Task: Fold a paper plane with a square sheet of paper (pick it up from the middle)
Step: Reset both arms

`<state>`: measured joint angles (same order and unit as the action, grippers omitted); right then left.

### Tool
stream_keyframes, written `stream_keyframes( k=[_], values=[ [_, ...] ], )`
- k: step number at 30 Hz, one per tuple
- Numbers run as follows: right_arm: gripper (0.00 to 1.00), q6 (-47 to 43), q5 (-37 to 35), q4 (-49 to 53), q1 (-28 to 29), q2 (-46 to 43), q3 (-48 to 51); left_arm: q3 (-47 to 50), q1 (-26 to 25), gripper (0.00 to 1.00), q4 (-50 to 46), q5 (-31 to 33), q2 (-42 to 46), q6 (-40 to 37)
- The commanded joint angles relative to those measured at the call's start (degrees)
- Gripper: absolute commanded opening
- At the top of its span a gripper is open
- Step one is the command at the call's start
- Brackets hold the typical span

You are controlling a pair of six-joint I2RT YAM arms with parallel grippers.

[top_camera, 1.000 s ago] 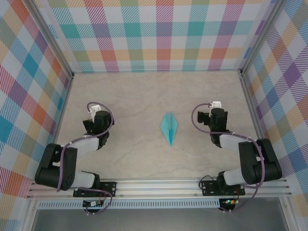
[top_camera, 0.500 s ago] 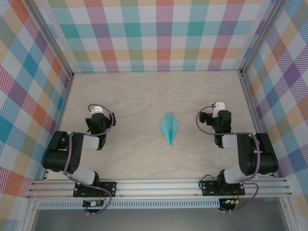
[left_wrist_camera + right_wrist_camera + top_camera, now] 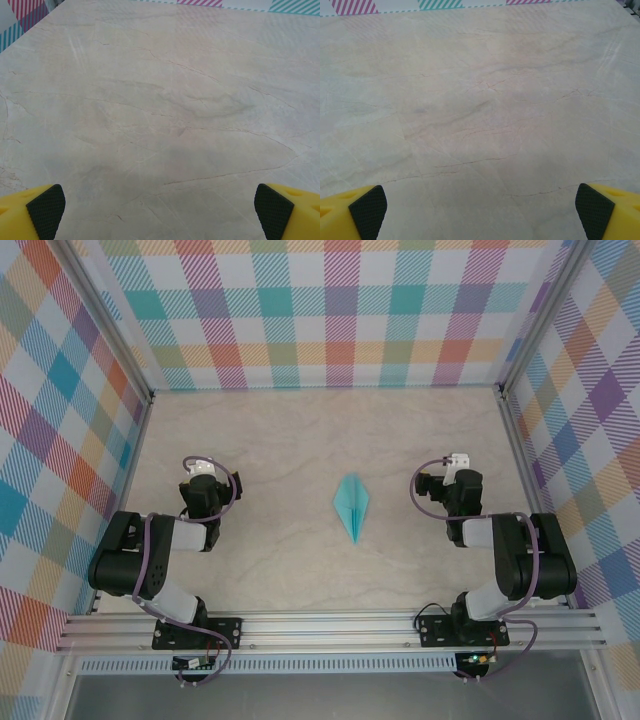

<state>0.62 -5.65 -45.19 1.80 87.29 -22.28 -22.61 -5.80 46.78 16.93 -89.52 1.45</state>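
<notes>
Your paper plane (image 3: 351, 504) lay flat on the bench (image 3: 300, 430), between the two arms and somewhat nearer the right one, its long slim tip pointing toward the near edge. Your left pincer (image 3: 160, 212) was spread wide over bare bench, holding nothing, well apart from the plane. Your right pincer (image 3: 481, 212) was likewise spread wide and empty on the plane's other side.

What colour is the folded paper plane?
The paper plane is light turquoise; top external view shows it best.
</notes>
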Motion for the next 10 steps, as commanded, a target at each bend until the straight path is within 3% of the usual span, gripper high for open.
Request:
stream_keyframes(
  k=[1,10],
  values=[
    [1.00,0.6,1.2,-1.7,-0.2,0.1,-1.0,0.1,0.2,1.00,2.4,-0.6,0.0,-0.5],
    [1.00,0.7,1.3,-1.7,-0.2,0.2,-1.1,0.2,0.3,1.00,2.4,-0.6,0.0,-0.5]
  ],
)
